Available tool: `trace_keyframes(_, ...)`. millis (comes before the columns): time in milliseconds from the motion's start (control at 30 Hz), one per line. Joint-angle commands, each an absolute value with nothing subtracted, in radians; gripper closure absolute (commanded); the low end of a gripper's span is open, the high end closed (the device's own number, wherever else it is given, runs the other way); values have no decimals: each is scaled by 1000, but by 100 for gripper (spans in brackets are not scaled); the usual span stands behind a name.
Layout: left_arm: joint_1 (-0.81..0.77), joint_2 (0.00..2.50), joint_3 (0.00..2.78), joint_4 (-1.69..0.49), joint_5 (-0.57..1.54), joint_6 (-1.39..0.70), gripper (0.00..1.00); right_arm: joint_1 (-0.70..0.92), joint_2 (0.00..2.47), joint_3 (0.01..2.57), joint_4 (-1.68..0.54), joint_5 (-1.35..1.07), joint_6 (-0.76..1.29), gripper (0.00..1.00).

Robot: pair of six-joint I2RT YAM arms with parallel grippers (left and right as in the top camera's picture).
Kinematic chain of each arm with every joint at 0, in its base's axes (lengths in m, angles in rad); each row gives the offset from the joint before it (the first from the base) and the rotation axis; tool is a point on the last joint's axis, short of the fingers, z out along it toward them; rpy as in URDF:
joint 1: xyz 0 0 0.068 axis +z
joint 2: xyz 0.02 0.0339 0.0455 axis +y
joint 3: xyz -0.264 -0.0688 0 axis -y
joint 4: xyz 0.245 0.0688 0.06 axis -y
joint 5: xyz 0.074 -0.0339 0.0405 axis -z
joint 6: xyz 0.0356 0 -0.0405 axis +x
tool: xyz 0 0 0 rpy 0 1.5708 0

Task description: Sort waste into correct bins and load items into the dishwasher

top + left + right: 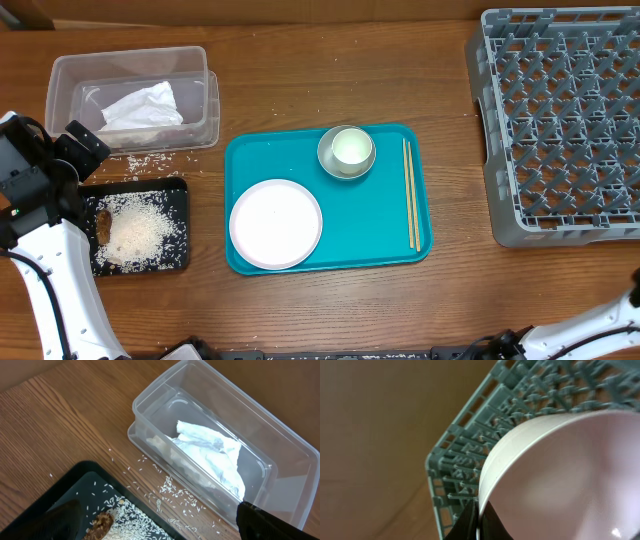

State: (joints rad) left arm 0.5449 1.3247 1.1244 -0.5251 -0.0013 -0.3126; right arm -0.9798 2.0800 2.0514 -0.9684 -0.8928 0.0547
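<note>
My left gripper (165, 522) is open above the far left corner of the black tray (178, 190), nothing between its fingers (270, 522). White rice (140, 232) and a brown food lump (102, 524) lie in that tray, and loose grains (175, 492) lie on the wood beside it. The clear tub (60, 75) holds a crumpled white napkin (215, 455). My right gripper (479, 520) is shut on the rim of a small white dish (560, 475), held near a corner of the grey dish rack (470, 460). The overhead view does not show this gripper or the dish.
A teal serving tray (390, 215) in the middle carries a large white plate (275, 223), a silvery bowl (347, 150) and chopsticks (410, 195). The dish rack (560, 120) fills the right side. The right arm (590, 325) enters at the bottom right.
</note>
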Motion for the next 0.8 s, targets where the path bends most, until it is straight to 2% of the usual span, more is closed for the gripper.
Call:
trace_keyframes(0, 543, 1305, 1129, -523, -10, -322, 0, -994, 2144, 2014, -895, -1203, 18, 96)
trace_keyframes(267, 543, 1305, 1129, -523, -10, -322, 0, -988, 2252, 2012, -704, -1434, 19, 96)
trace_keyframes(500, 543, 1305, 1129, -523, -10, -322, 0, -989, 2257, 2008, -786, -1231, 47, 96)
trace_keyframes(767, 543, 1305, 1129, -523, -10, -322, 0, -989, 2262, 1971, -817, -1234, 2, 96)
